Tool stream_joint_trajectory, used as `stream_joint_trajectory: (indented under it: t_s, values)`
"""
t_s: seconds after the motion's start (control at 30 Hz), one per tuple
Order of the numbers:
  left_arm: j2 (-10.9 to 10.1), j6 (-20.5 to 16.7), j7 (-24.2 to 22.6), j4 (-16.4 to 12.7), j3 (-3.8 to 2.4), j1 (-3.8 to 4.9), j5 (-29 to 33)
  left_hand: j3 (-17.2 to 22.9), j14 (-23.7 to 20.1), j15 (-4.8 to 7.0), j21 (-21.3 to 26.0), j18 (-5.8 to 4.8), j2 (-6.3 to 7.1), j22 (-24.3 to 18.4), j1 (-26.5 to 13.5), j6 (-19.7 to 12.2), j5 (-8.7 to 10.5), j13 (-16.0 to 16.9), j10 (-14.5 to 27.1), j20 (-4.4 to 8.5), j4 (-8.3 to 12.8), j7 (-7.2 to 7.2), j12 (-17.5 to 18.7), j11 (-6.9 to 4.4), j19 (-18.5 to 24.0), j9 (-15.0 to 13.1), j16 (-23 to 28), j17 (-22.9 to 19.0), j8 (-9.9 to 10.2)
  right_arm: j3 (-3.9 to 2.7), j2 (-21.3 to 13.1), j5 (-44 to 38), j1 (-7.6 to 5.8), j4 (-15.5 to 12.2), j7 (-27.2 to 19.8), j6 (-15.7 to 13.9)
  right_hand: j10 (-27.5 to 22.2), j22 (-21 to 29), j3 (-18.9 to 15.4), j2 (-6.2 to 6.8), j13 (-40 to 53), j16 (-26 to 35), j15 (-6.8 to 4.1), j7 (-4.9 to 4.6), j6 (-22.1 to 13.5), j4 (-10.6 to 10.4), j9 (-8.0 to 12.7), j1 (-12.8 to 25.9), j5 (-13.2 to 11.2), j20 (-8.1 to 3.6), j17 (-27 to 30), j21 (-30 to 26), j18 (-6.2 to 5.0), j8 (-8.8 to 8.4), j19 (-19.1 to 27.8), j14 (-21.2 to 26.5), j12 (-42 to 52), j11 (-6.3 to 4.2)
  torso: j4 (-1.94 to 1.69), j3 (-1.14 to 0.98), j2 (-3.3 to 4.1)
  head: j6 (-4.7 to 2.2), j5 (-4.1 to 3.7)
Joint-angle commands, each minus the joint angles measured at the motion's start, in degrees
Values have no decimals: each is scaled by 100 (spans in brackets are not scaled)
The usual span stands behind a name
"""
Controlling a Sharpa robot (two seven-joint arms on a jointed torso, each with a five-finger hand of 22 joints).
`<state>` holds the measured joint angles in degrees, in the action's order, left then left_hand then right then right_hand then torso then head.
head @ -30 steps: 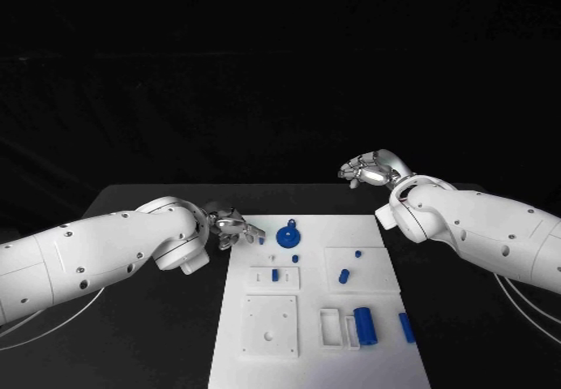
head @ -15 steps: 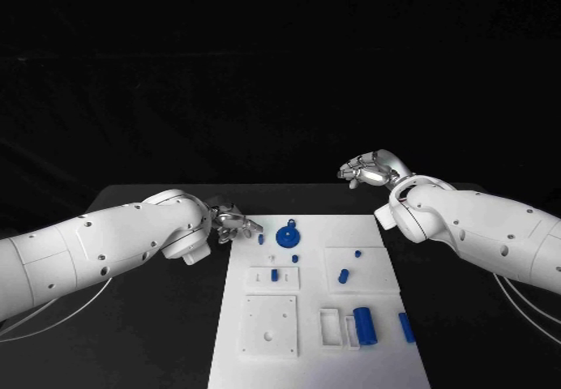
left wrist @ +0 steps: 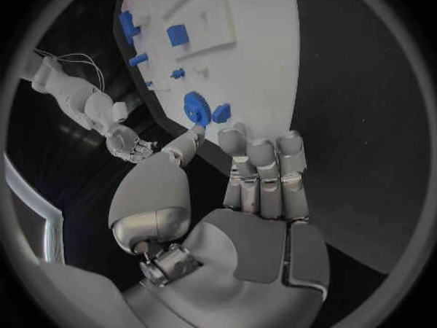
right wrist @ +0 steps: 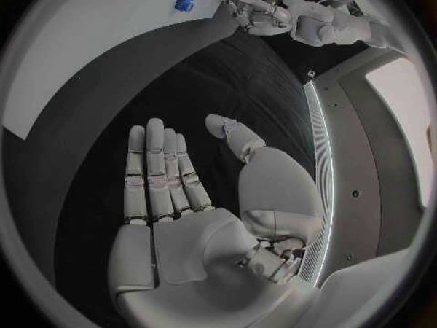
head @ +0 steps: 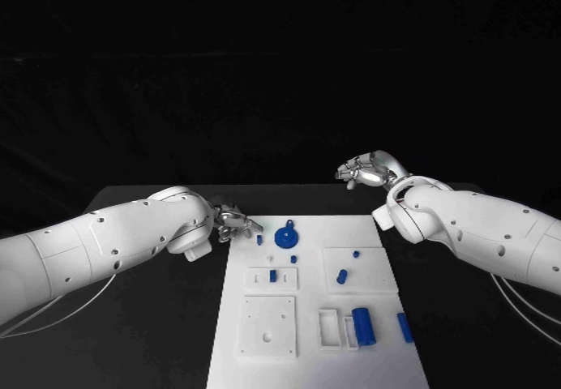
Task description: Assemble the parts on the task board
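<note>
Fingers (head: 242, 220) empty | gear (head: 286, 237) blue, toothed (small knob beside)

Two glossy white arm shells are dotted with small dark screws; thin pale cables trail beneath them. Each robot hand (head: 236, 221) (head: 370, 171) is built of silver segmented metal.

No readable text or labels

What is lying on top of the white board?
On the board: a blue gear near the far edge, small blue pegs, two blue cylinders near the front, and raised white blocks. The left hand hovers at its far corner; whatever sits under it is covered.
</note>
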<state>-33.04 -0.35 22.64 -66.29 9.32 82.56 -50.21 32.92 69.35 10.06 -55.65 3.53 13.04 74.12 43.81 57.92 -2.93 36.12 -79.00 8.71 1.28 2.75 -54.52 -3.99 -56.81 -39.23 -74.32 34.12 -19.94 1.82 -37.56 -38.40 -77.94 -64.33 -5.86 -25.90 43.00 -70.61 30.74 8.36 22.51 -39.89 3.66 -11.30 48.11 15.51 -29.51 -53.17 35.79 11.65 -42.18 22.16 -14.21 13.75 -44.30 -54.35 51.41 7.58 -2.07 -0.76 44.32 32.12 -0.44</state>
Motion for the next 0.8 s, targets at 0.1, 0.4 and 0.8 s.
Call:
stream_joint_trajectory:
  t_s: [0.1,0.4,0.8]
  values:
    - [87,258,-91,75,2,-3,-25,-3,-42,-8,23,-21,-44,-8,-34,-43,11,-9,48,597,-33,-17,39,3,59,5,30,-10,18,-4,5,-12,1,-16,-29,61,-50,-9,-31,-59,-10,-4,10,6,-36,-10,10,2,28,12,8,-23,-78,12,49,37,25,-1,1,3,6,17,5]
    - [142,299,-88,210,4,-29,17,-16,-60,-14,30,-24,-73,-5,-21,-50,11,-11,64,594,-50,-12,47,9,76,4,35,-12,18,-4,13,-11,1,-16,-30,61,-52,-10,-33,-58,-16,-5,10,5,-37,-11,11,3,28,13,10,-24,-79,13,50,38,28,0,-9,1,3,42,-19]
    - [240,433,-113,331,19,-63,49,-52,-85,-21,38,-30,-129,4,23,-66,11,-10,86,591,-41,-6,53,15,103,2,38,-13,18,-4,20,-11,1,-17,-32,64,-53,-11,-33,-61,-21,-6,11,5,-38,-11,12,2,29,13,11,-25,-78,13,51,40,31,1,-4,-1,-9,69,-12]
